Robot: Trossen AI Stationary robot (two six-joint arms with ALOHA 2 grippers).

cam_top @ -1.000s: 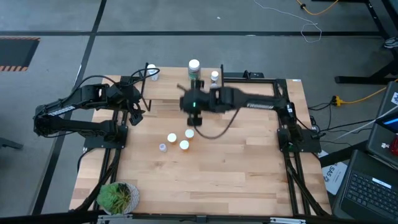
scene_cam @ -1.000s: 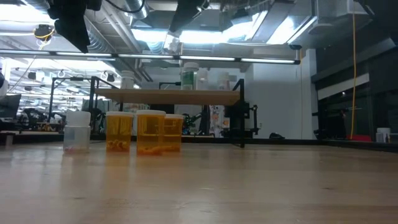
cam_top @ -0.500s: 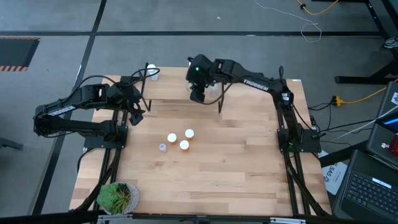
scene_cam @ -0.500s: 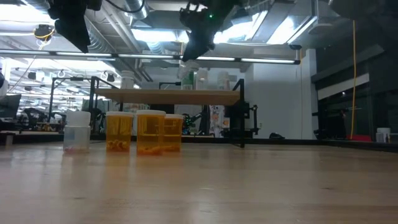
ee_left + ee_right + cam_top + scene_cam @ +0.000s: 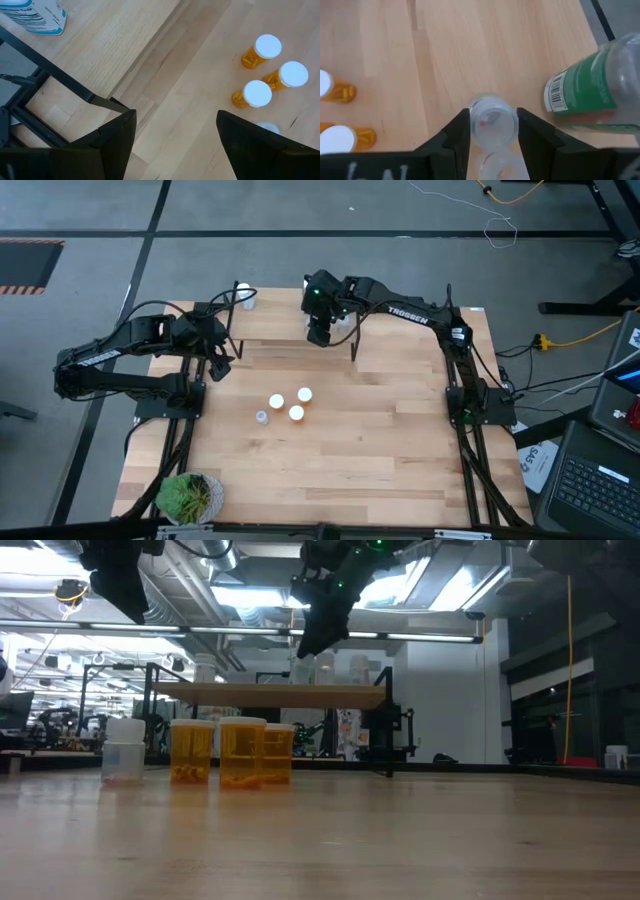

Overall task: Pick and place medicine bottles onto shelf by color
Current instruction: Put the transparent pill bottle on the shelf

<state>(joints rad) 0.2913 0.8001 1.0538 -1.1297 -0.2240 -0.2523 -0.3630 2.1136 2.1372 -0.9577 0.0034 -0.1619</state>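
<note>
My right gripper [image 5: 318, 332] hangs over the light-wood shelf [image 5: 275, 325] at the table's far side, shut on a tiny clear bottle [image 5: 492, 122]. A green-labelled bottle [image 5: 585, 90] stands on the shelf beside it. A white-labelled bottle [image 5: 35, 15] stands at the shelf's left end. Three orange bottles with white caps [image 5: 292, 403] and one small clear bottle [image 5: 262, 417] stand on the tabletop mid-table. My left gripper [image 5: 175, 120] waits open at the table's left, raised, with nothing between its fingers. My right gripper pinches the tiny clear bottle by its side walls [image 5: 476, 125] between its two fingers [image 5: 457, 135]. The fingers slant down from above. The bottle is above the shelf board, beside the green-labelled bottle; its lower end is hidden between the fingers.
A green potted plant [image 5: 188, 495] sits at the near left corner. In the low view more bottles [image 5: 325, 668] stand in a row on the shelf board [image 5: 270, 695]. Bare wood lies to the near right of the orange bottles.
My right gripper has swung from over the middle of the table toward the far edge, carrying the clear bottle over the shelf. It has sunk a little and its wrist has rolled. Most of the move came early; lately it has barely shifted.
</note>
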